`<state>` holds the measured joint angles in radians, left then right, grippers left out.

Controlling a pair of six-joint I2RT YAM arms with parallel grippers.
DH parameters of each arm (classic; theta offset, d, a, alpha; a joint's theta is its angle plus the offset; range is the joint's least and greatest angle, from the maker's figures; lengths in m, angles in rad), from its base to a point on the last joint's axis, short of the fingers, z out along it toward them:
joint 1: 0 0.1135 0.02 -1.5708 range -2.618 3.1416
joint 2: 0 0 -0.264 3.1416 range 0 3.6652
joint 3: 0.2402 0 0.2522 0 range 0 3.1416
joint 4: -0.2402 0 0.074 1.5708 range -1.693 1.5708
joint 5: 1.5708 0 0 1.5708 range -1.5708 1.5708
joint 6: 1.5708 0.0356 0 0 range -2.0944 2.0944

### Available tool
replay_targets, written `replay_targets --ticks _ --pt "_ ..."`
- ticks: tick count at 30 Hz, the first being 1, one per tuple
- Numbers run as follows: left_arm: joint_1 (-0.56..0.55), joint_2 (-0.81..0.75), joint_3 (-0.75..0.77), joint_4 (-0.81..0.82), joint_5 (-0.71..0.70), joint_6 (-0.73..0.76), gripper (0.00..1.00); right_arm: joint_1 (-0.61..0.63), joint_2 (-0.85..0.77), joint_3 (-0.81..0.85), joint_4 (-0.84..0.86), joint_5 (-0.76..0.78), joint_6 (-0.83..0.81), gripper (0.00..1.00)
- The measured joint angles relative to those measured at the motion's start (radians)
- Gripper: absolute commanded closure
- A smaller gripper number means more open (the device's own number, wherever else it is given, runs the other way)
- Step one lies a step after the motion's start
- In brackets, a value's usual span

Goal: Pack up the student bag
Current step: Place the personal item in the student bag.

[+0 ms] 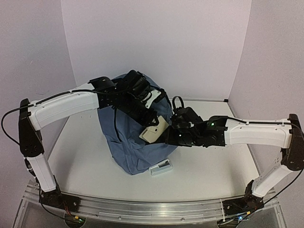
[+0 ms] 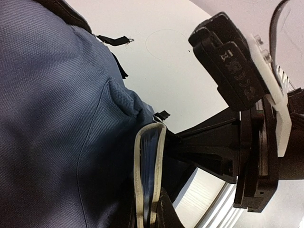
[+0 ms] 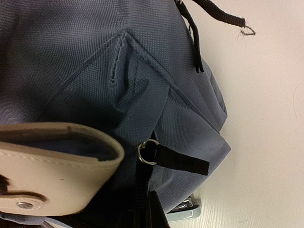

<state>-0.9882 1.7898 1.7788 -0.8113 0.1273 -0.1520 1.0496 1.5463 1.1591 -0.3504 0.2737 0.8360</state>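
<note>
Top external view: two robot arms meet over the student bag (image 1: 121, 147), a slate-blue backpack slumped upright near the middle of the white table (image 1: 213, 171). A beige pouch (image 1: 154, 129) with a snap fastener hangs tilted against the bag's upper right flank, clear of the table and apparently bound for the bag. The left gripper (image 1: 148, 115) reaches down over the top of the bag and meets the pouch from above. The right gripper (image 1: 171, 135) sits against the pouch's right end. That gripper holds the bag, and the left wrist view shows the left gripper's fingers pinching the pouch. The left pair is nearly closed, and the right pair is pressed together. In the right wrist view the pouch's flap lies over the fabric beside a metal ring (image 3: 147, 153) and its black strap at the bag's corner. No open zipper shows in any view, and the left arm hides the bag's top. A small silver-and-white item (image 1: 160, 168) lies on the table just in front of the bag, likely another thing to pack.
</note>
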Motion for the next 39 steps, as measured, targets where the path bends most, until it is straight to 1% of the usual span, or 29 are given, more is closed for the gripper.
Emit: replay_targets --ticks 13,15,18,20,23,27,31,33,36,39 --pt "0.003 0.049 -0.032 -0.024 0.08 0.051 1.0 0.0 -0.018 -0.008 0.005 -0.007 0.002 1.0" --pt "0.003 0.068 -0.036 -0.025 0.098 0.05 1.0 0.0 -0.019 -0.008 0.006 -0.007 0.003 0.97" --pt "0.003 0.103 -0.04 -0.014 0.127 0.046 1.0 0.0 -0.019 -0.008 0.009 -0.007 0.004 0.85" --pt "0.003 0.121 -0.041 -0.009 0.141 0.042 0.94 0.0 -0.024 -0.009 0.014 -0.006 0.007 0.78" --pt "0.003 0.137 -0.043 -0.01 0.152 0.031 0.74 0.0 -0.048 -0.013 0.025 -0.003 0.009 0.65" --pt "0.002 0.139 -0.043 -0.011 0.157 0.014 0.54 0.0 -0.113 -0.035 0.04 0.005 0.012 0.54" --pt "0.002 0.139 -0.043 -0.009 0.156 -0.005 0.41 0.0 -0.177 -0.064 0.048 0.02 0.014 0.44" --pt "0.002 0.137 -0.043 -0.01 0.154 -0.012 0.35 0.0 -0.2 -0.08 0.051 0.026 0.013 0.41" --pt "0.002 0.129 -0.043 -0.012 0.146 -0.025 0.3 -0.011 -0.231 -0.116 0.058 0.025 0.002 0.37" --pt "0.002 0.106 -0.043 -0.024 0.13 -0.035 0.26 -0.051 -0.27 -0.189 0.092 -0.004 -0.011 0.37"
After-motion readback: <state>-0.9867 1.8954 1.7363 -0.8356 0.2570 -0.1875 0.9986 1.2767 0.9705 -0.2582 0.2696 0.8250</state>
